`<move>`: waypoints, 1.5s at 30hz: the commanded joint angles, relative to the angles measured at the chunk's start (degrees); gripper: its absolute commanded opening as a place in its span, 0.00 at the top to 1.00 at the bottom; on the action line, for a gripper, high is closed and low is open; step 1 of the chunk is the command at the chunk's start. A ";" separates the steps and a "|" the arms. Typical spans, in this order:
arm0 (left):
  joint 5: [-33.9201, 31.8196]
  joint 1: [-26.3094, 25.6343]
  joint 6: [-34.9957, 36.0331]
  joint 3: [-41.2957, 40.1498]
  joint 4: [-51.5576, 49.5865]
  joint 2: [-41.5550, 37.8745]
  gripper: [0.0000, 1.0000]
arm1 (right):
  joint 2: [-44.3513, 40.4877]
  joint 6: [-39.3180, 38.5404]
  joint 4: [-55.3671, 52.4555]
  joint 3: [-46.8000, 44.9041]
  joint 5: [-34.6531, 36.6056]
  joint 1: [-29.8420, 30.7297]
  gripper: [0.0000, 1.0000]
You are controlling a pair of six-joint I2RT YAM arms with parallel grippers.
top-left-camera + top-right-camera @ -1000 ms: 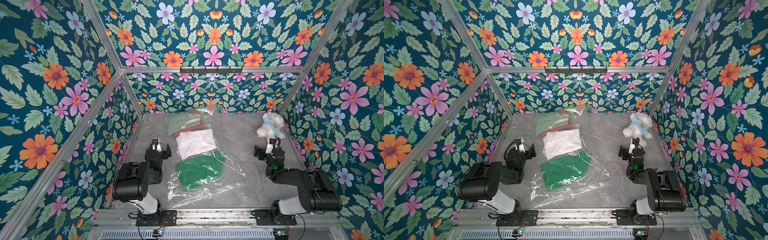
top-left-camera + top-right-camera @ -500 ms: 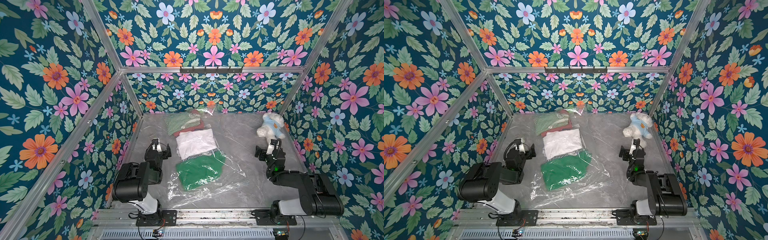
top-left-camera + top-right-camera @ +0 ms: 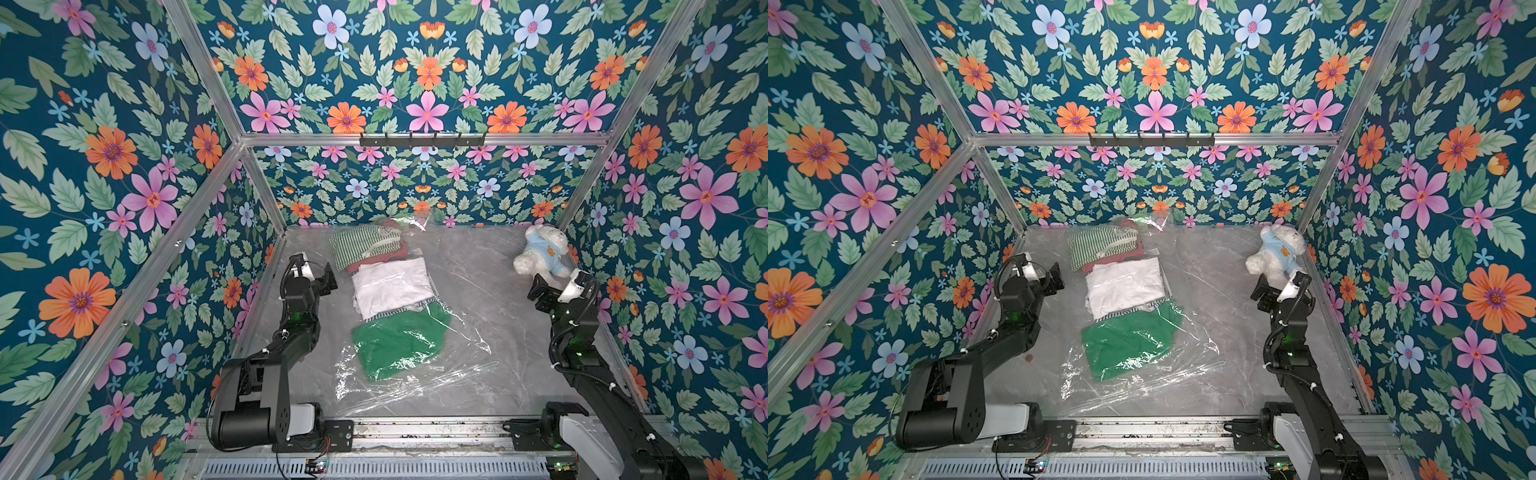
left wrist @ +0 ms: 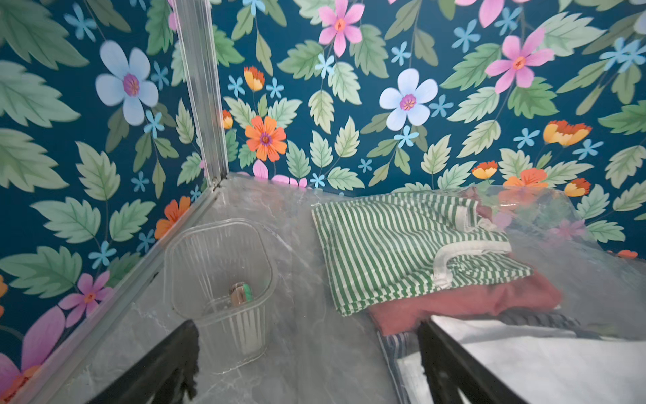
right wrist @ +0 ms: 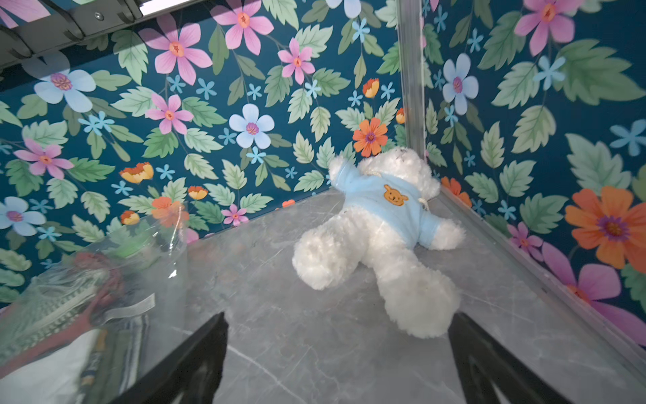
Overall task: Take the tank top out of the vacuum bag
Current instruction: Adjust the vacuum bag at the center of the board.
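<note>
The vacuum bag (image 3: pixel 461 340) is lying mid-frame, the green-striped tank top (image 3: pixel 363 245) sitting inside its upper end. The left gripper (image 3: pixel 328 279) and right gripper (image 3: pixel 539 286) are hovering spread wide, holding nothing.

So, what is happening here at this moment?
Two robot arms are set to take a striped green-and-white tank top out of the clear vacuum bag lying between them. Neither touches it: the left gripper and the right gripper are both open and empty. The tank top lies at the bag's far end, atop a red garment, with a white garment and a green garment nearer. A white teddy bear lies in the far right corner.
</note>
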 commanded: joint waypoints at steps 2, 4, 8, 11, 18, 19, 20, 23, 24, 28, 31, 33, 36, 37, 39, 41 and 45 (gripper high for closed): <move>1.63 0.10 -9.11 5.01 -10.20 5.37 0.01 | -0.35 7.18 -15.50 3.41 -11.04 0.04 0.01; 0.26 0.24 -11.76 8.54 -14.43 9.10 0.01 | 0.10 8.09 -17.51 4.34 -16.06 0.50 0.00; 2.67 0.94 -13.99 16.76 -21.69 17.47 0.01 | 1.20 4.65 -21.65 6.23 -17.94 6.93 0.00; 3.90 1.33 -15.28 20.35 -23.10 22.05 0.01 | 2.75 4.70 -21.21 6.03 -18.50 12.07 0.00; 8.01 1.88 -18.01 24.02 -25.07 26.09 0.01 | 9.65 5.65 -15.82 4.97 -18.09 21.53 0.00; 7.98 1.87 -18.39 23.79 -25.23 25.86 0.01 | 10.70 5.80 -15.26 5.14 -17.85 22.31 0.00; 7.91 1.88 -19.00 23.65 -25.88 25.62 0.01 | 11.76 6.17 -14.57 5.14 -17.80 22.68 0.00; 7.40 1.80 -21.58 23.69 -29.77 24.96 0.03 | 15.82 7.05 -13.15 5.73 -18.33 22.63 0.01; 7.86 1.66 -22.21 23.29 -30.39 24.74 0.03 | 17.58 6.95 -12.94 6.24 -18.91 22.71 0.00; 6.87 0.28 -23.89 20.26 -30.76 23.47 0.03 | 23.49 7.61 -10.25 7.46 -20.25 23.08 0.00; 7.26 -0.14 -25.66 19.22 -31.97 23.84 0.05 | 27.47 7.84 -8.55 8.68 -22.28 23.61 0.00; 7.81 -0.66 -26.07 18.71 -32.43 24.16 0.09 | 29.56 7.79 -7.70 9.50 -23.05 24.51 0.00; 7.14 -1.54 -26.90 17.23 -31.86 23.73 0.24 | 33.20 7.30 -7.52 10.98 -25.10 25.84 0.03; 7.18 -1.87 -27.25 16.78 -31.45 23.55 0.29 | 34.52 7.31 -7.56 11.57 -25.64 26.22 0.06; 7.20 -2.39 -27.79 16.29 -31.15 23.46 0.43 | 36.82 7.39 -7.36 12.23 -26.31 26.56 0.18; 7.22 -2.90 -28.01 15.73 -30.83 22.99 0.64 | 38.47 7.83 -7.26 12.83 -25.47 26.51 0.38; 6.77 -3.91 -28.10 14.07 -30.38 21.35 1.00 | 40.18 7.23 -10.60 15.57 -20.67 26.49 0.82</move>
